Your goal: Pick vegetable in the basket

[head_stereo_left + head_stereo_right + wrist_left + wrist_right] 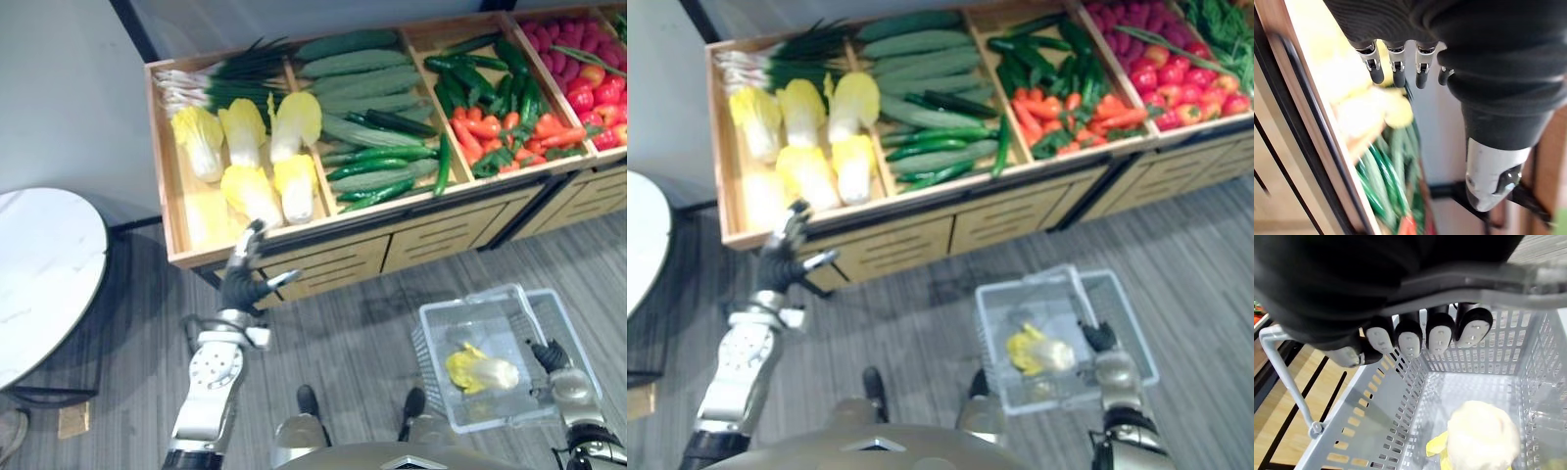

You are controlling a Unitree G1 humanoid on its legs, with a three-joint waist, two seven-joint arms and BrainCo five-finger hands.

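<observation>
Fingers (1440, 339) of our right hand (551, 354) curl round the handle (1528, 293) of the basket (436, 343); one cabbage (480, 372) lies inside. Farther out, our left hand (243, 286) hovers straight-fingered, holding nothing, at the crate (176, 230) front edge, near more cabbages (250, 191).

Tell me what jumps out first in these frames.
The wooden stand is packed with produce, with yellow cabbages at its left end and cucumbers beside them. The left hand, fingers straight, is raised at the stand's front edge just below the cabbages. The right hand is curled round the handle of a grey basket with a single cabbage inside.
</observation>
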